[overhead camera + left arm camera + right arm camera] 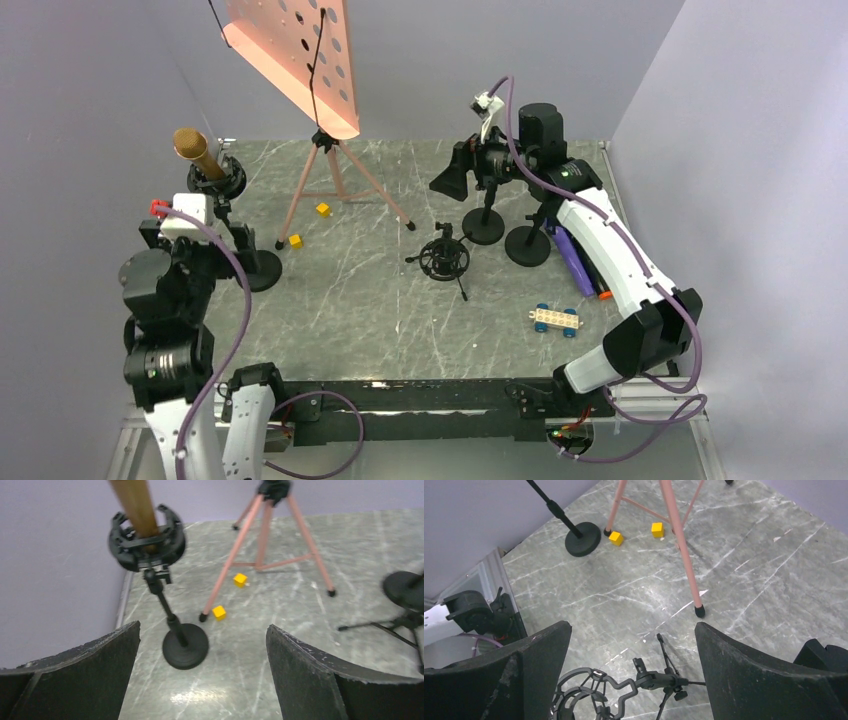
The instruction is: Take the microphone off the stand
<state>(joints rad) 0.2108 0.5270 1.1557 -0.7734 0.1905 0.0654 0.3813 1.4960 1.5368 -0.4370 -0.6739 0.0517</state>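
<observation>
A gold-brown microphone [195,152] sits tilted in a black shock mount [218,180] on a thin stand with a round base [262,270] at the far left. In the left wrist view the microphone [135,502] passes through the mount [146,540] above the base [185,646]. My left gripper [222,215] is open and empty [202,645], just short of the stand and below the mount. My right gripper [455,178] is open and empty [633,630], high over an empty shock mount on a small tripod [589,695].
A pink tripod [335,180] carries a perforated pink board, with two yellow cubes [323,209] [295,240] at its feet. Two black round-based stands [484,227] [527,246] stand under the right arm. A purple object [575,260] and a toy car [555,318] lie at the right.
</observation>
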